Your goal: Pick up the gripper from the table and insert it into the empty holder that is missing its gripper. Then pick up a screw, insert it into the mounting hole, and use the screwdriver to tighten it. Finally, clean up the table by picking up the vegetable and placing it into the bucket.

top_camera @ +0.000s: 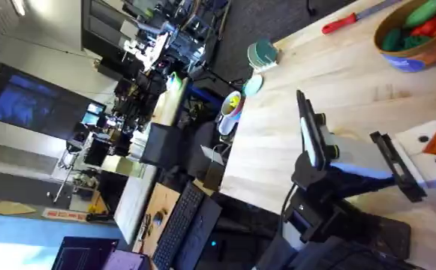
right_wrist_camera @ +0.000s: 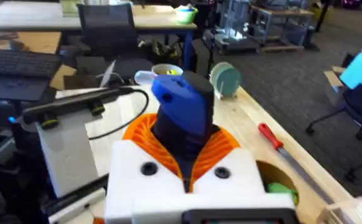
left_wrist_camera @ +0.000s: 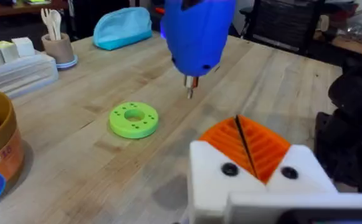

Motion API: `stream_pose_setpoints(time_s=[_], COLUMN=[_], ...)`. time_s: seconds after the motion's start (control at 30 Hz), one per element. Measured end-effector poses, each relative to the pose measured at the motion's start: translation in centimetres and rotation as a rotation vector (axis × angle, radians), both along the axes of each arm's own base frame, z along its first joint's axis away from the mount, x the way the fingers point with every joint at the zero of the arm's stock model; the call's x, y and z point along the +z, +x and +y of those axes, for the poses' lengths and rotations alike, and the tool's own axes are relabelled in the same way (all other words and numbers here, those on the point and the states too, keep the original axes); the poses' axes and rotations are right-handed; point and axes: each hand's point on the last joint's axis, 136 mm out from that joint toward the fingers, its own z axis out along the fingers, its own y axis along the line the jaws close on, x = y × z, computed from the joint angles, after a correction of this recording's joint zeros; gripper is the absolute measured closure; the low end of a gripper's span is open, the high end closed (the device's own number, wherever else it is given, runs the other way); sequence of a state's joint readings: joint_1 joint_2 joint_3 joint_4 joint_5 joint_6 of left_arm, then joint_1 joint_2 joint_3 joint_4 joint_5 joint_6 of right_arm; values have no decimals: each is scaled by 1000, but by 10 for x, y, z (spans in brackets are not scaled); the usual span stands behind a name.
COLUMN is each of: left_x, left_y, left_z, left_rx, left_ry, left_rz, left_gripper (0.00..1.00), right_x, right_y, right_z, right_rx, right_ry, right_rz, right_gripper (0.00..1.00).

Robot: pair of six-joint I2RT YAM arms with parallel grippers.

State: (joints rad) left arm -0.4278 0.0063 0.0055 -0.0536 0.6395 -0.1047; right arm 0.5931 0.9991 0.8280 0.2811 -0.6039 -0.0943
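Dark arm links loom blurred in the overhead view above a pale wooden desk (top_camera: 338,75), with an office of monitors, keyboards and chairs beyond its edge. Right pincer (right_wrist_camera: 187,163) has its orange ribbed pads (right_wrist_camera: 221,144) closed around the blue screwdriver (right_wrist_camera: 184,112), held upright. From the left wrist camera the same screwdriver (left_wrist_camera: 196,34) hangs tip-down above the desk, near a lime-green ring disc (left_wrist_camera: 134,119). Left pincer (left_wrist_camera: 248,149) has its pads pressed together, holding nothing. At the desk's far corner sits the bucket (top_camera: 416,34), toy vegetables inside, beside a red-handled tool with a long flat blade.
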Motion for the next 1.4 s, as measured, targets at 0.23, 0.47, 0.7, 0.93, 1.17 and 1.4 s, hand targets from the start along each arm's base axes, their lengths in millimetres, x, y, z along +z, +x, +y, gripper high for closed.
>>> stream_pose_setpoints(time_s=[0.23, 0.47, 0.7, 0.93, 1.17, 1.4], left_x=[0, 0, 0, 0, 0, 0], left_y=[0, 0, 0, 0, 0, 0], left_z=[0, 0, 0, 0, 0, 0], left_rx=[0, 0, 0, 0, 0, 0], left_ry=[0, 0, 0, 0, 0, 0], left_rz=[0, 0, 0, 0, 0, 0], left_gripper=[997, 997, 997, 997, 997, 997], right_x=[12, 17, 13, 6, 5, 1], right_y=[-13, -29, -42, -35, -35, -34], right_z=[15, 27, 39, 48, 49, 49], right_rx=[91, 171, 230, 237, 238, 237], right_ry=[59, 93, 91, 92, 91, 79], right_rz=[-9, 17, 55, 61, 63, 79], right_gripper=[985, 985, 985, 985, 985, 985])
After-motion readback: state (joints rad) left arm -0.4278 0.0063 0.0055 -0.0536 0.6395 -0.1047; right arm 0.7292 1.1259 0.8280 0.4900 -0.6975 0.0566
